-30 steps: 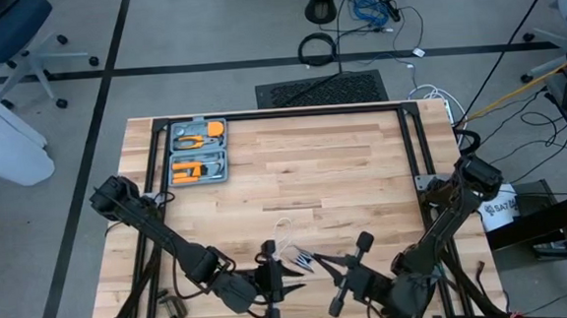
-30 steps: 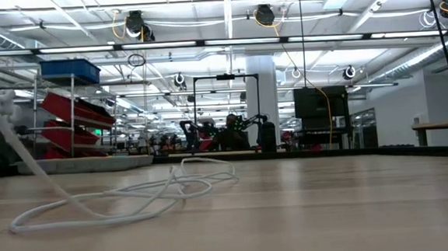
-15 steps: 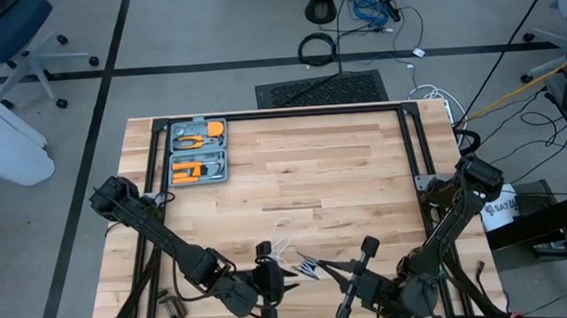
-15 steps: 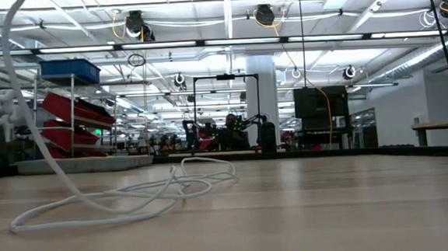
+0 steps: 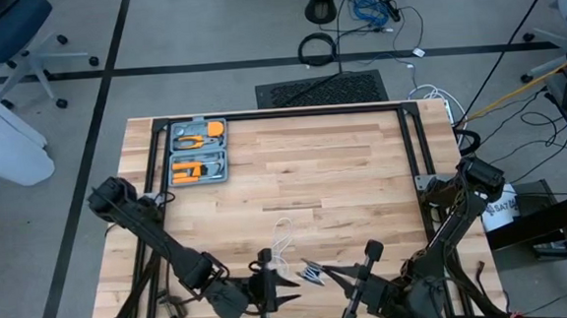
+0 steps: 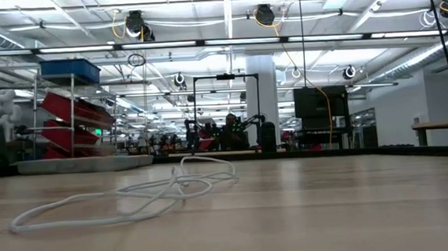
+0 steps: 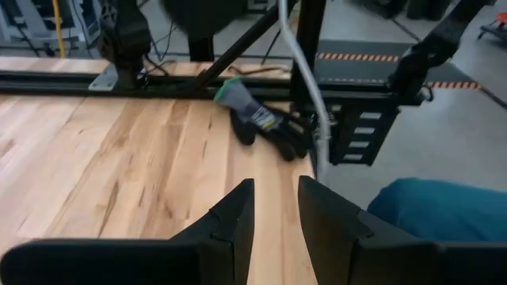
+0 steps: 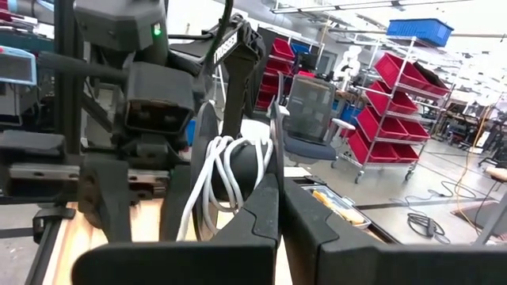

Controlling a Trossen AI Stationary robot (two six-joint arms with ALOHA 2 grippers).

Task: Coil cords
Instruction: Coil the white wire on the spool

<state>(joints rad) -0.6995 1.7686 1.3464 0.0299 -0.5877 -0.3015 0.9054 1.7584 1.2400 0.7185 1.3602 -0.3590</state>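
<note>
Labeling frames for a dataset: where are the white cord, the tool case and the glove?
white cord (image 6: 112, 202), low view, loose loops on the table.
tool case (image 5: 197, 151), high view, middle of the tray.
glove (image 7: 265, 124), left wrist view, its palm.

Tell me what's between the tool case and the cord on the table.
Nothing: bare wood from the tool case to the cord, seen in the high view.

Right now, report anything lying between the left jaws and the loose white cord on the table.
Nothing visible does: only bare table shows between the left gripper and the white cord looped loosely nearby.
</note>
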